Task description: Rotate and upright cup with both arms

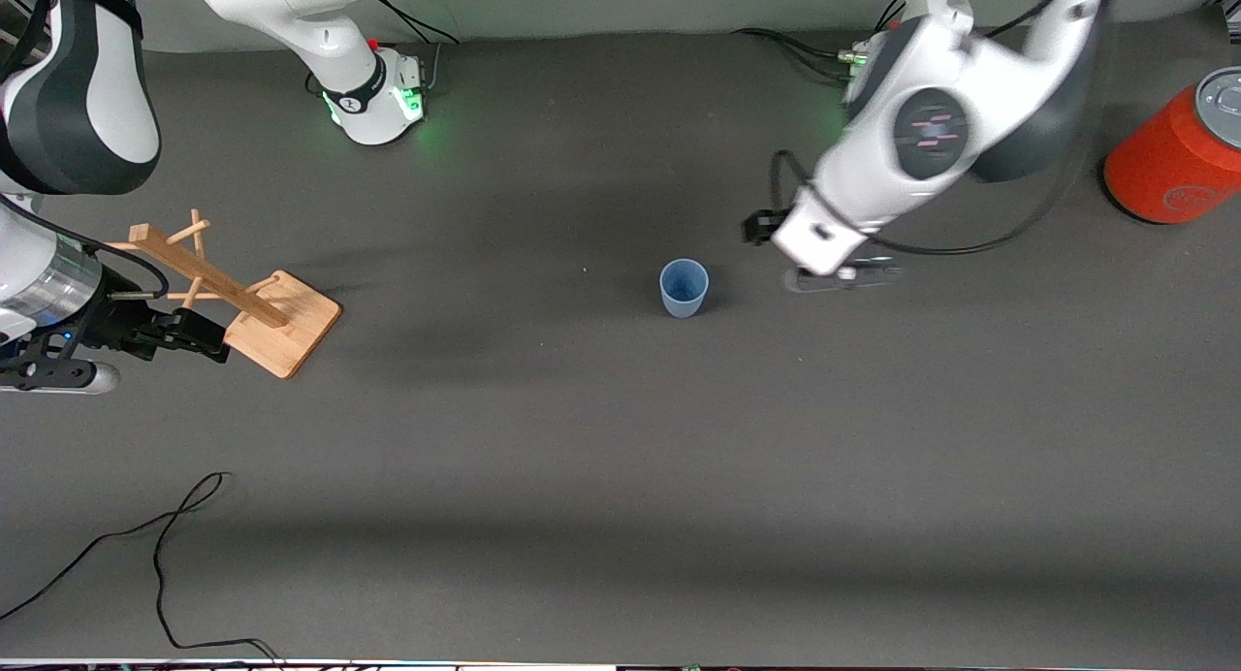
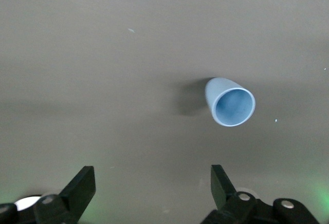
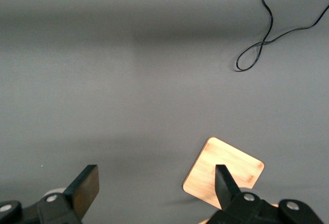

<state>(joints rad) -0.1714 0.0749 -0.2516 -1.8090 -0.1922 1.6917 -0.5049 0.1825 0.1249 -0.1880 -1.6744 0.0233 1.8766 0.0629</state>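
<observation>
One small pale-blue cup point(image 1: 684, 287) stands upright on my matte grey table point(image 1: 582, 438), tapered, smooth, rim up. My left gripper point(image 2: 153, 185) hangs just beside it toward the left arm's end, black fingers spread wide, holding nothing. My right gripper point(image 3: 157, 185), well apart from the cup, waits wide open over a wooden rack's point(image 1: 233, 293) flat square base.

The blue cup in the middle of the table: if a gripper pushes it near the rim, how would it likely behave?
The cup stands upright, mouth up, nothing visible inside, so it is probably light and would slide or tip easily. It tapers to a narrower base, so a push near the rim likely topples it. Once down, its round wall would probably roll in a curve. The left gripper is open above the table beside it.
</observation>
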